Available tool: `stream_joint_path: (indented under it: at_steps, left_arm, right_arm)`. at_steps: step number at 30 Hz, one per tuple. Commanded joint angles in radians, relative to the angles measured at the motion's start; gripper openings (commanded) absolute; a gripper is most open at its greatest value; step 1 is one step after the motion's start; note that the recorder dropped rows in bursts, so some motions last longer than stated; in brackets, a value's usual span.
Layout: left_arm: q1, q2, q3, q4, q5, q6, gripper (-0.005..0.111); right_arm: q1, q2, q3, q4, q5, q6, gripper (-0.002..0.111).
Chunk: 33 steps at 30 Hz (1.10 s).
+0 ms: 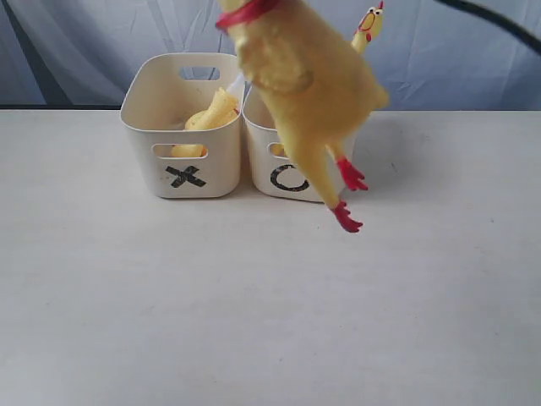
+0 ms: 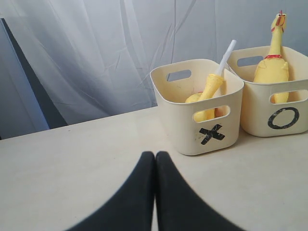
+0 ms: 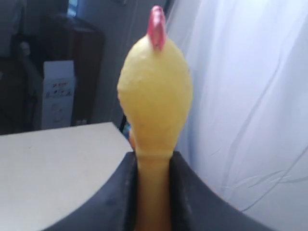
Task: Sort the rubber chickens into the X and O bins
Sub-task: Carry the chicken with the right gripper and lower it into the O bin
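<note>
A yellow rubber chicken (image 1: 308, 85) hangs in the air in front of the O bin (image 1: 258, 165), its red feet (image 1: 347, 216) dangling low. My right gripper (image 3: 153, 163) is shut on its neck, and its head (image 3: 154, 91) with the red comb sticks out past the fingers. That gripper is out of the exterior view. A second chicken (image 1: 211, 114) (image 2: 209, 89) lies in the X bin (image 1: 221, 169) (image 2: 178, 125). The third chicken (image 2: 274, 62) stands upright in the O bin (image 2: 255, 115). My left gripper (image 2: 155, 156) is shut and empty, high over the table short of the X bin.
The two bins stand side by side at the back of the cream table (image 1: 254, 321), before a white curtain (image 2: 96, 57). A white stick (image 2: 226, 57) leans out of the X bin. A black cable (image 1: 499, 21) crosses the top right. A cardboard box (image 3: 57, 94) stands beyond the table.
</note>
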Motion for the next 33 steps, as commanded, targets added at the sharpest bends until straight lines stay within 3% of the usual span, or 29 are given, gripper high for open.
stream_joint_path:
  at_steps: [1, 13, 19, 24, 33]
  left_arm:
    - [0.001, -0.005, 0.006, -0.005, -0.012, 0.001, 0.0]
    - [0.001, -0.005, 0.006, -0.005, -0.012, 0.001, 0.0]
    - [0.001, -0.005, 0.006, -0.005, -0.012, 0.001, 0.0]
    - [0.001, -0.005, 0.006, -0.005, -0.012, 0.001, 0.0]
    - [0.001, -0.005, 0.006, -0.005, -0.012, 0.001, 0.0]
  right_arm:
    - [-0.062, -0.096, 0.048, 0.02, -0.107, -0.003, -0.001]
    - [-0.24, -0.196, 0.162, 0.199, -0.382, 0.005, -0.001]
    - [-0.342, -0.18, 0.196, 0.191, -0.534, 0.152, -0.001]
    - [-0.439, -0.125, 0.205, 0.136, -0.621, 0.326, -0.001]
    - [-0.609, 0.116, 0.203, -0.16, -0.866, 0.978, -0.001]
